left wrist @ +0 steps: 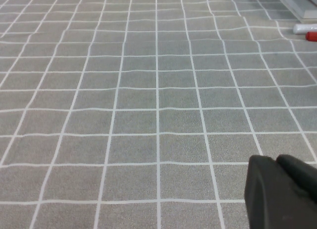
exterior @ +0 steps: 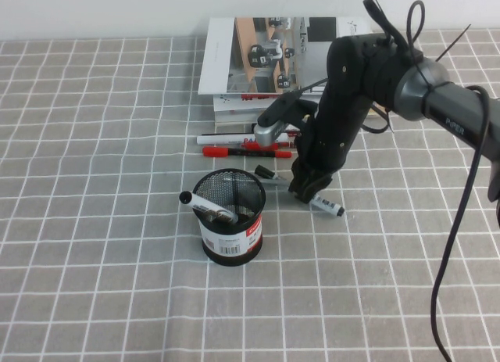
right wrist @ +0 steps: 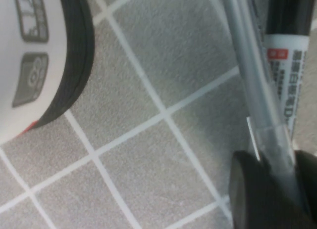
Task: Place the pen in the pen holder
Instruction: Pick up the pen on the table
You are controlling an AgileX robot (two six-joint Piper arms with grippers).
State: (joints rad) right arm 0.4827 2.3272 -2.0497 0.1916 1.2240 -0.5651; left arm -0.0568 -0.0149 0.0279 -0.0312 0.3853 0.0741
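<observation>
Pen (exterior: 324, 205) lies flat on the cloth, just right of the holder (exterior: 229, 215), long axis slanting away from it. Right gripper (exterior: 308, 191) is down over its middle, fingers (right wrist: 257, 199) narrowing on the barrel. Left gripper (left wrist: 285, 192) sits well apart; it's shut and empty.

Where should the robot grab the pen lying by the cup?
Probably the middle of its barrel, from straight above. The pen lies flat on the cloth, so only its long sides are free to pinch. The right gripper is down over it; the left gripper hangs over bare cloth.
</observation>
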